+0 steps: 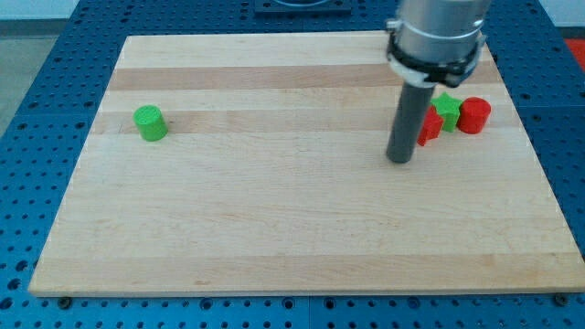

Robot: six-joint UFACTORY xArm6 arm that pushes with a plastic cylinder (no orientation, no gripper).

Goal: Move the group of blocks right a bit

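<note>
My tip (399,160) is a dark straight rod; there is no hand on it, so nothing is held. The rod hides part of a red block (430,125), so its shape is hard to tell. The arm's grey housing (433,32) is cut off at the view's top. The group sits at about 2 o'clock on the worktop (292,228): the red block, a green star-like block (447,108) and a red cylinder (474,115), close together. My tip stands just at 8 o'clock of the group. A green cylinder (150,122) stands alone at 10 o'clock. The worktop is pale striped wood.
</note>
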